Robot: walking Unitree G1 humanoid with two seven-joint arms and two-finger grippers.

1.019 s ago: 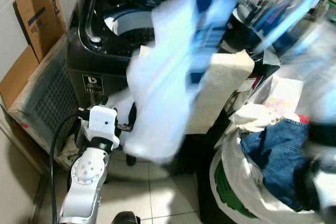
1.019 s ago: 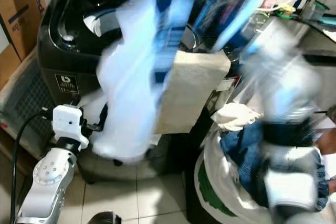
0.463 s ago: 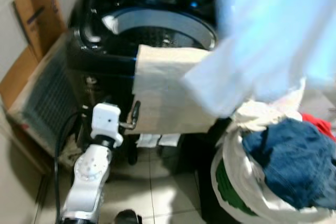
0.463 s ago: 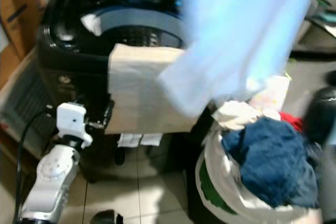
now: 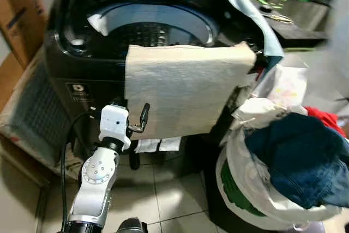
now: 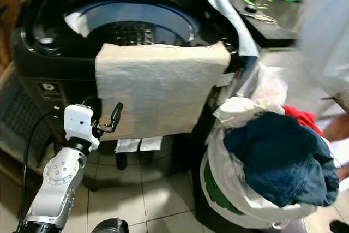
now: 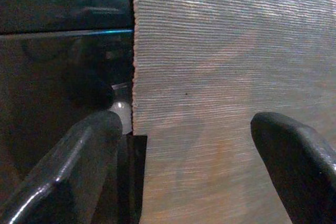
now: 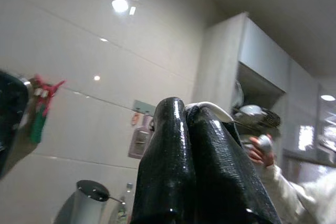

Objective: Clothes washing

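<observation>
A black top-loading washer (image 5: 82, 64) stands open, its drum (image 5: 158, 31) in view. A beige towel (image 5: 185, 88) hangs over its front rim. My left gripper (image 5: 143, 118) is open at the towel's lower left edge; in the left wrist view the towel (image 7: 220, 77) lies just beyond the spread fingers (image 7: 89, 150). A light blue cloth (image 5: 264, 31) drapes over the washer's right corner. My right gripper (image 8: 186, 111) is raised toward the wall with its fingers pressed shut, and a thin white sliver at the tips is unclear.
A white laundry bag (image 5: 245, 173) heaped with blue jeans (image 5: 294, 156) and a red garment (image 5: 327, 118) stands right of the washer. Cardboard boxes (image 5: 16, 15) lean at the left. A cluttered counter (image 5: 294, 25) lies behind. A person (image 8: 262, 153) stands in the background.
The pale blue garment that swung blurred across the washer has swept off to the right, uncovering the towel and drum. The camera has shifted. My left arm stays by the towel.
</observation>
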